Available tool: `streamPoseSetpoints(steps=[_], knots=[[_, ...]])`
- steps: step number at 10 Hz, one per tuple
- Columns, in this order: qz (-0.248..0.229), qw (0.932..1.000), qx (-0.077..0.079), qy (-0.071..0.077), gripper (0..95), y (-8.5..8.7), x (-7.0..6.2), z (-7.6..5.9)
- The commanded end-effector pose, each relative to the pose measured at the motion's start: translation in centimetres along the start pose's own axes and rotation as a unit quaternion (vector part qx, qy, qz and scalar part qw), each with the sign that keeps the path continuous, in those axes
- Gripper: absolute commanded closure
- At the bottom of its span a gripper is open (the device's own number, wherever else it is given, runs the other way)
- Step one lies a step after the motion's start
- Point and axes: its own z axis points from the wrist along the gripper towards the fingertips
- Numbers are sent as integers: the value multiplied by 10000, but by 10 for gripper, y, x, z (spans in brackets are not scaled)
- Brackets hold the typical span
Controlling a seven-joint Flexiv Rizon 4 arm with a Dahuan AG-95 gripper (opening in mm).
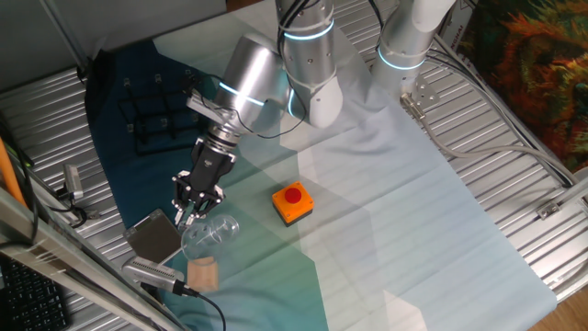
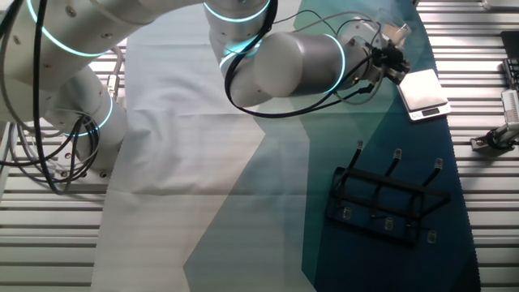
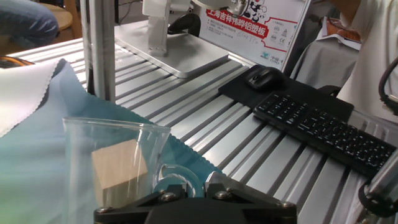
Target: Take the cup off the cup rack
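The cup (image 1: 210,233) was a clear, colourless glass tumbler, so transparent that the teal cloth (image 1: 276,267) showed straight through its wall. In the one fixed view it was upright, between the square grey digital scale (image 1: 154,235) and the orange button box (image 1: 292,204), with a small wooden block (image 1: 203,274) just beside its lower end. In the hand view the cup (image 3: 118,163) filled the lower left of the frame, its thin rim a pale line across the top, and the wooden block (image 3: 119,163) appeared through the glass. A curved, handle-like loop of clear glass showed at its near side, right by the black claw body.

The claw (image 1: 194,210) sat at the cup's side, its dark fingers touching the glass; they seemed to be clamped on the handle, though the exact contact was too small to make out. In the other fixed view the claw (image 2: 392,55) was mostly hidden behind the arm's wrist, next to the digital scale (image 2: 422,91).

The cup rack (image 1: 154,118), a black thin-wire frame with upright pegs, stood well apart from the cup on the darker part of the cloth, nearer the back of the worktop (image 1: 514,184). In the other fixed view the rack (image 2: 386,203) bore nothing on its pegs.
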Motion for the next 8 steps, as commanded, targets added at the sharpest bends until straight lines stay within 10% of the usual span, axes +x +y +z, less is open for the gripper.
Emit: streamPoseSetpoints(steps=[1, 8], knots=[[33, 10000, 33, -63, 950, 0, 0, 1], [59, 9995, 76, -311, 950, 0, 2, 1]])
